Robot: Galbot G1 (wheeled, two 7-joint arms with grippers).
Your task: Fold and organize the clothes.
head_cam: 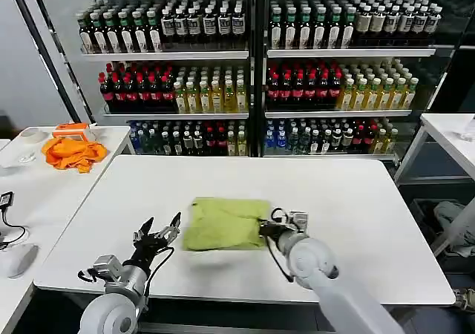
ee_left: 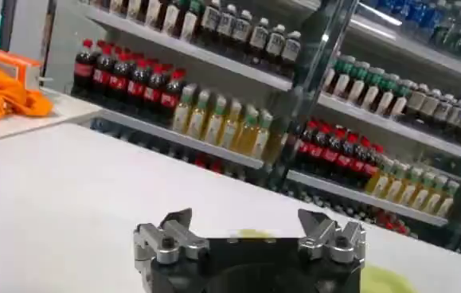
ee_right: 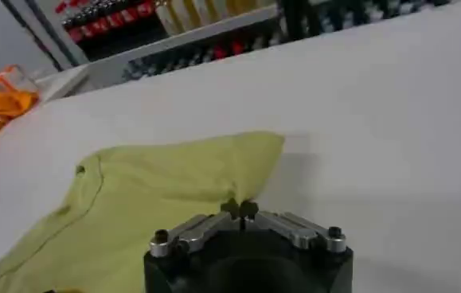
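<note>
Pinching soft T-shirt [head_cam: 225, 223] edge, apparently: right end effector [head_cam: 266, 228]; left end effector [head_cam: 159, 234] spread.

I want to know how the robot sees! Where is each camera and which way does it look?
Head view: up on the head, looking down at the table and shirt; both arms show, left tool open, right tool at the shirt's edge.
Left wrist view: behind the left tool, facing the bottle shelves.
Right wrist view: behind the shut right tool, pinching the shirt.
Head and right wrist views share the shirt.
</note>
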